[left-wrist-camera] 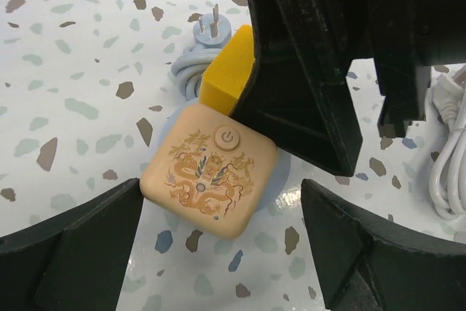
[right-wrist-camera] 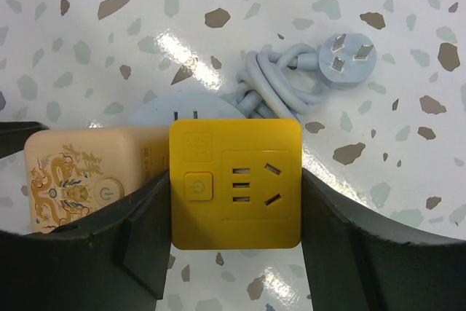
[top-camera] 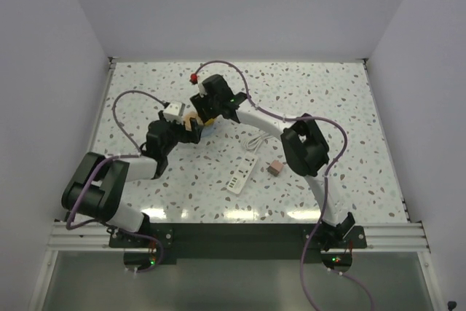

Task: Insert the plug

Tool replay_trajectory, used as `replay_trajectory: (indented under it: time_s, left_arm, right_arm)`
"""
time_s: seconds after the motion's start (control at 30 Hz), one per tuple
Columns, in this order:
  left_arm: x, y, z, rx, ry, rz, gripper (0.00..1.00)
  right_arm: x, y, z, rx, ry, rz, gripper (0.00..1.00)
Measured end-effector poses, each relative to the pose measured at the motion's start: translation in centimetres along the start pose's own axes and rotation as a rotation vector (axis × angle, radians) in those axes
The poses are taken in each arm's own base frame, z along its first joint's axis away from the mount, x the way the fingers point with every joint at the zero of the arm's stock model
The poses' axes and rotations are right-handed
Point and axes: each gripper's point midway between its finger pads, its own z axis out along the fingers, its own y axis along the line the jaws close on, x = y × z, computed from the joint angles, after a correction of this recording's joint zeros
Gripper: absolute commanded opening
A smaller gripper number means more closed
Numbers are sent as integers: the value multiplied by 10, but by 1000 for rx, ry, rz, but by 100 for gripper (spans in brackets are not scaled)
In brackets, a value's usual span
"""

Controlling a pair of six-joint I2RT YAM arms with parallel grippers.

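A small dusty pink block lies on the table right of the white power strip [top-camera: 240, 178], far from both grippers. My right gripper [right-wrist-camera: 234, 180] is shut on the yellow cube [right-wrist-camera: 235, 183], with its socket face up. The peach cube [left-wrist-camera: 207, 180] with a dragon print sits right beside the yellow cube [left-wrist-camera: 229, 71]. My left gripper [left-wrist-camera: 222, 187] is open around the peach cube's near corner. Its left finger [left-wrist-camera: 87, 245] is almost against the cube, and the right finger stands clear. In the top view both grippers [top-camera: 188, 125] [top-camera: 204, 113] meet at the cubes.
A grey-blue cord coil with a three-pin plug [right-wrist-camera: 348, 60] lies just behind the cubes, over a pale blue round base [right-wrist-camera: 186, 111]. A thin white cord [left-wrist-camera: 448, 151] is bundled to the right. A small red part of the right gripper's cable sits farther back.
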Motion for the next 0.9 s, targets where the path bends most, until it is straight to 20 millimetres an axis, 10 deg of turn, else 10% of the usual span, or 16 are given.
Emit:
replay_trajectory:
  time_s: [0.23,0.4,0.9]
  left_arm:
    - [-47,-23,-39,45,-161,-20,96]
    - [-80,-30,-67,54,-286,-33,97]
    - [-50,-21,-65,11,-190,-68,98]
  right_arm:
    - [-3,-1,0,25,-14,64,2]
    - [-6,-4,2,18,-26,110,25]
    - [-5,-6,0,-1,-12,142,89]
